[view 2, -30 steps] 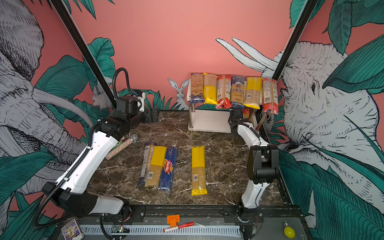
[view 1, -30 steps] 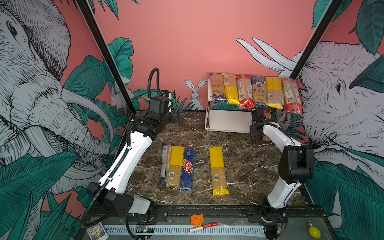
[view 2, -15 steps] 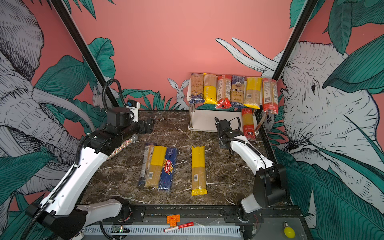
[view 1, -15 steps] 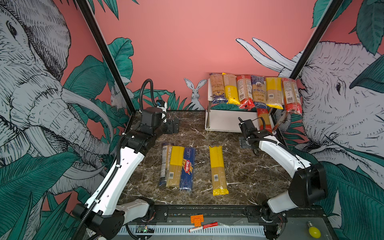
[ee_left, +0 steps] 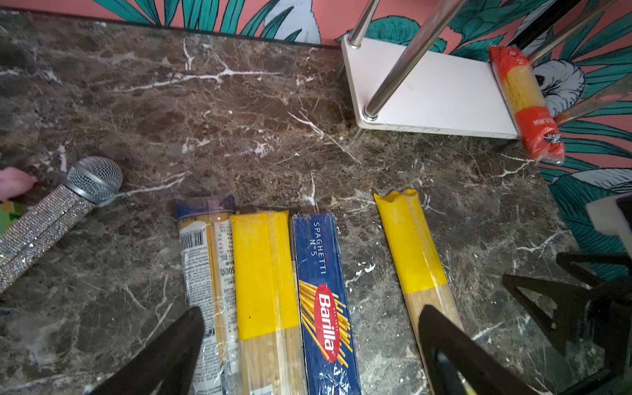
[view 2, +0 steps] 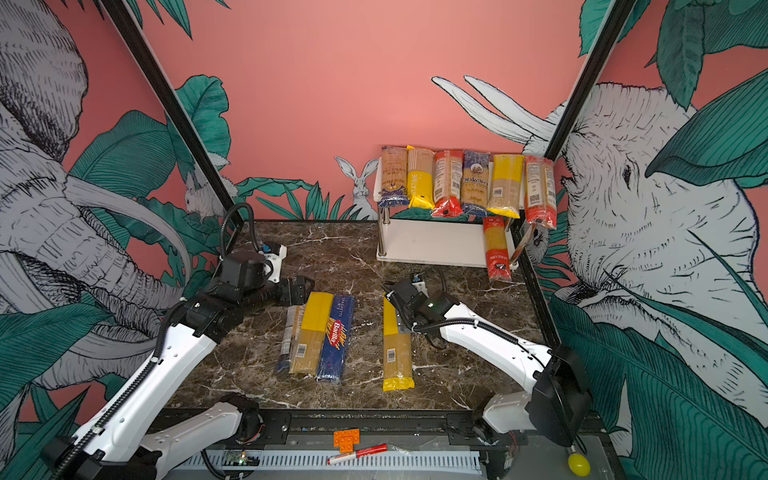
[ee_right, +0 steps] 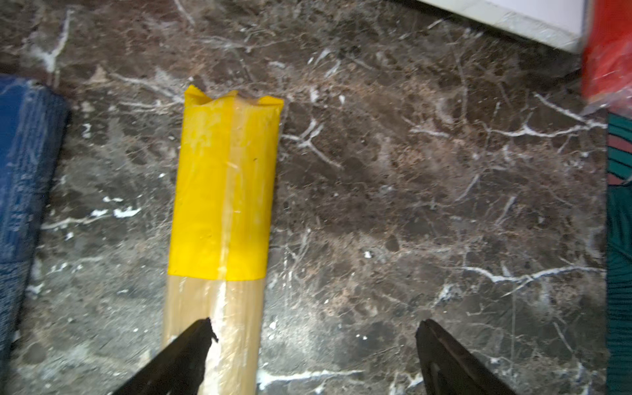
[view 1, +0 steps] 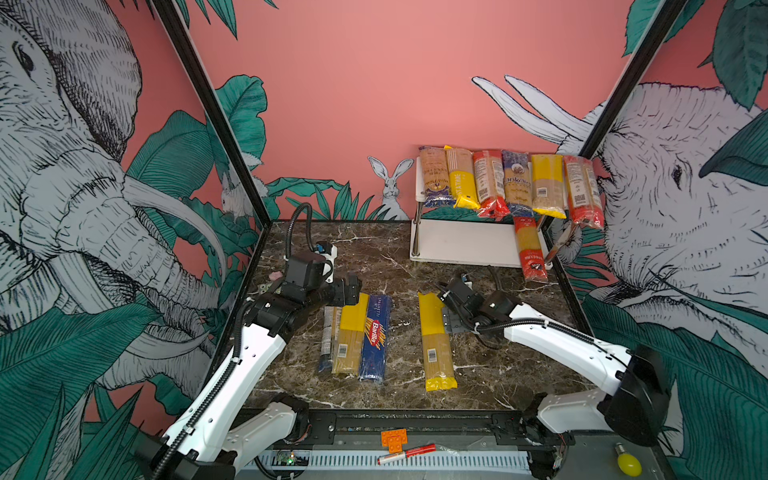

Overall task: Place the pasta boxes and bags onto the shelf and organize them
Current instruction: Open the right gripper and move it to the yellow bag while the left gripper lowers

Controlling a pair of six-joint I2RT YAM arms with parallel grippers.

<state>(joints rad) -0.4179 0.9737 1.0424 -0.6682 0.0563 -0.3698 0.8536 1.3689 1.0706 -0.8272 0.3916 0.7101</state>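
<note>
Target pack: the lone yellow-ended bag (view 1: 434, 340) is laid flat on the marble table (view 1: 365, 253), well apart from the shelf (view 1: 461, 245).
Right gripper (ee_right: 314, 328): it is spread wide and empty. One fingertip is seen over the bag's clear part, the other over bare marble beside it; contact cannot be told.
Grip: the jaws are best shifted sideways until the bag's width is straddled, then lowered and closed. A hold nearer mid-length is judged safer, since a long soft bag may sag.
Destination: the top tier is filled by six packs (view 1: 515, 183). Only a red-ended bag (view 1: 528, 249) lies on the lower board, at its right end, so the spot beside it is suggested.
Left gripper (ee_left: 311, 311): it is wide open and empty above the Barilla box (view 1: 376, 332).
</note>
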